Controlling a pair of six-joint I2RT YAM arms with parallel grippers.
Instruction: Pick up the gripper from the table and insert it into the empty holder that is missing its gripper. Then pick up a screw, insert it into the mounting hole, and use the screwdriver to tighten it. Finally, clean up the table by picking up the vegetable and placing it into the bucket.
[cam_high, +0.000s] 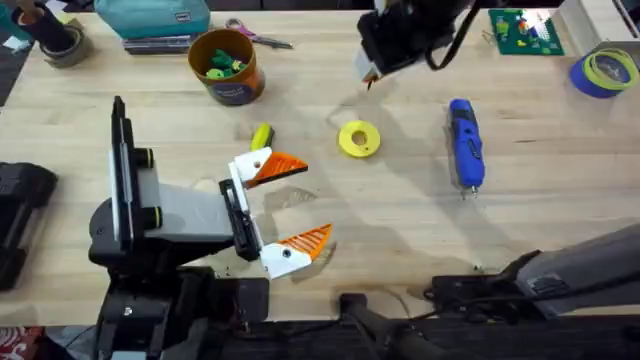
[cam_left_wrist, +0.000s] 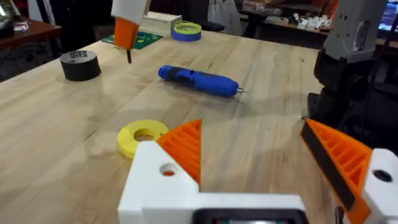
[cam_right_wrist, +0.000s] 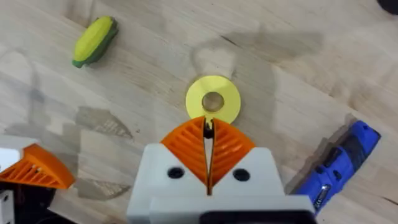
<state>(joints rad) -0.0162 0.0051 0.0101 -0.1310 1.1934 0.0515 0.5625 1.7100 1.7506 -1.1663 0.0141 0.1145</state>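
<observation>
Nearby, yellow disc (cam_high: 359, 139) lies beside screwdriver (cam_high: 466, 143).

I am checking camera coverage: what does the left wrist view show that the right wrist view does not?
The left wrist view alone has the whole black tape roll, the blue-and-yellow tape roll and the green board. The right wrist view alone has the toy vegetable and the right fingers closed on a small dark item, above the yellow disc. Both show that disc and the blue screwdriver.
</observation>
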